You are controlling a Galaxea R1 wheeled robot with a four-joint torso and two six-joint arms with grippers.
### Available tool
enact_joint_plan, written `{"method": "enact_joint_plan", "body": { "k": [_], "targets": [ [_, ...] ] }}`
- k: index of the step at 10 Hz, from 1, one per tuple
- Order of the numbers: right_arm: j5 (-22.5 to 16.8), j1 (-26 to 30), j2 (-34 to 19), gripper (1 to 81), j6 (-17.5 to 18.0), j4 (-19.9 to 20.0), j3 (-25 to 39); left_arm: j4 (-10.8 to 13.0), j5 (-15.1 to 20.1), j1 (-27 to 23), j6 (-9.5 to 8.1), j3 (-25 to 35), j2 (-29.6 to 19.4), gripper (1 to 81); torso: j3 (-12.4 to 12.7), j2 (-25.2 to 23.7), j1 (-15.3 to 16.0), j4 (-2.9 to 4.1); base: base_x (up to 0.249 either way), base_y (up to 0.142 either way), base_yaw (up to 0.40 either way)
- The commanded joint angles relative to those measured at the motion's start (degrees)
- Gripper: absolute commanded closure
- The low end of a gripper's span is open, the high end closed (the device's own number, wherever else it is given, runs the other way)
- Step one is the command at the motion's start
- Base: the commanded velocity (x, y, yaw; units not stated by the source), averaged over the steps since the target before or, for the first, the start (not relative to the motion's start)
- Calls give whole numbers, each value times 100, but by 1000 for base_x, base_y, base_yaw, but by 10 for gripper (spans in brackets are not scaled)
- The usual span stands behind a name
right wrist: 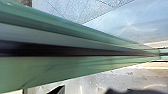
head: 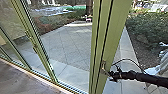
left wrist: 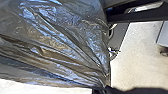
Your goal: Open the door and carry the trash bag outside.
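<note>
In the head view the green-framed glass door (head: 106, 42) stands ajar, its edge facing the robot. My right gripper (head: 110, 74), on the black arm from the right, is at the door's handle (head: 103, 65); whether its fingers are closed on it I cannot tell. The door's green edge (right wrist: 75, 62) runs close across the right wrist view. In the left wrist view the dark, shiny trash bag (left wrist: 57, 42) hangs large, its plastic gathered into folds toward my left gripper (left wrist: 101, 89), which is mostly hidden at the gathered end.
Glass panels with green frames (head: 45, 55) stand at the left above a metal sill (head: 58, 85). Outside lie grey paving (head: 72, 45) and bushes (head: 147, 27). A small pinkish object (head: 88, 18) is far off on the paving.
</note>
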Motion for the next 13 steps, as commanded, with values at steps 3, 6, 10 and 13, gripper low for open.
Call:
{"method": "enact_joint_plan", "body": {
  "k": [3,6,10,13],
  "targets": [
    [-955,415,-253,10,627,-15,-339,-50,442,-20,5,55,-14,811,2,-5,-13,0,98,0,0],
    [-797,451,-473,10,627,-24,-120,-49,442,-20,5,55,-14,811,2,-7,-19,-2,98,0,0],
    [-498,538,-903,10,635,-24,320,-41,442,-20,5,64,3,811,0,-7,-24,-5,98,0,0],
    [-473,556,-982,10,618,-24,355,-41,442,-20,5,55,12,811,-5,-5,-19,-5,95,0,0]
  ]
}}
